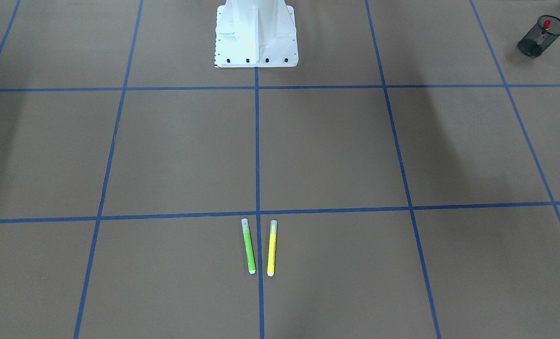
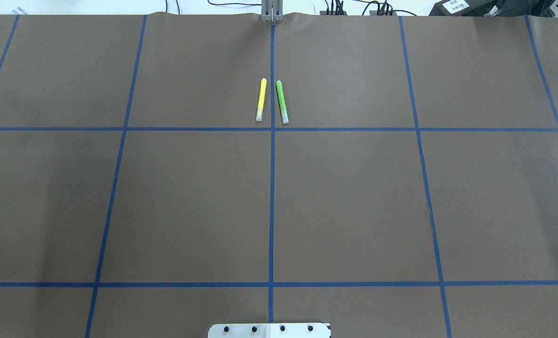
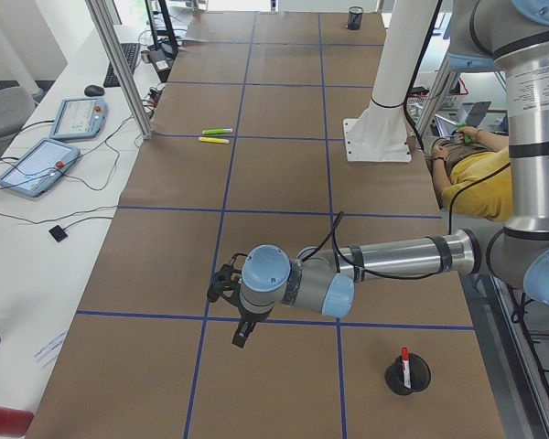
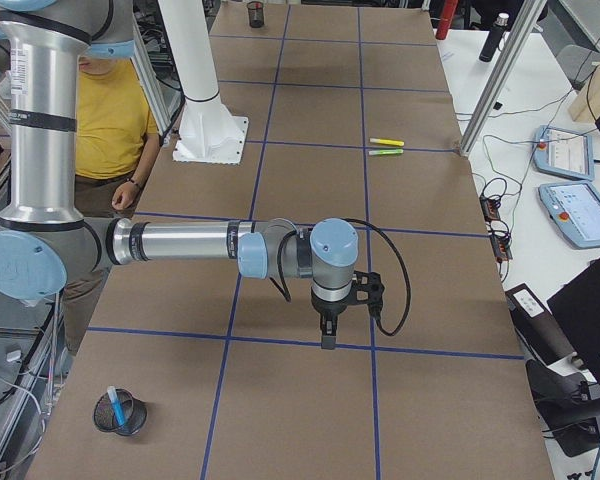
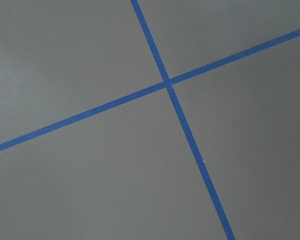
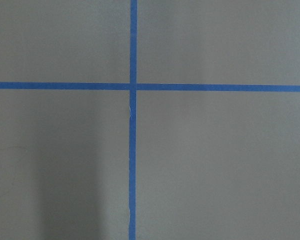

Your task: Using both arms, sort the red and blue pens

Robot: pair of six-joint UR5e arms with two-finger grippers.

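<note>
The red pen (image 3: 404, 358) stands in a black mesh cup (image 3: 407, 376) at the table's left end, and it shows again as the red pen (image 1: 547, 24) in the front view. A blue pen (image 4: 113, 401) stands in another black cup (image 4: 118, 415) at the right end. My left gripper (image 3: 241, 331) hangs over a tape crossing, away from the red pen's cup. My right gripper (image 4: 327, 336) hangs over a tape line, away from the blue pen's cup. Both grippers show only in the side views, so I cannot tell whether they are open or shut. The wrist views show only the table.
A green highlighter (image 2: 282, 102) and a yellow highlighter (image 2: 261, 99) lie side by side at the table's far middle. The white pedestal (image 1: 256, 35) stands at the robot's edge. A person in a yellow shirt (image 4: 108, 110) sits behind the robot.
</note>
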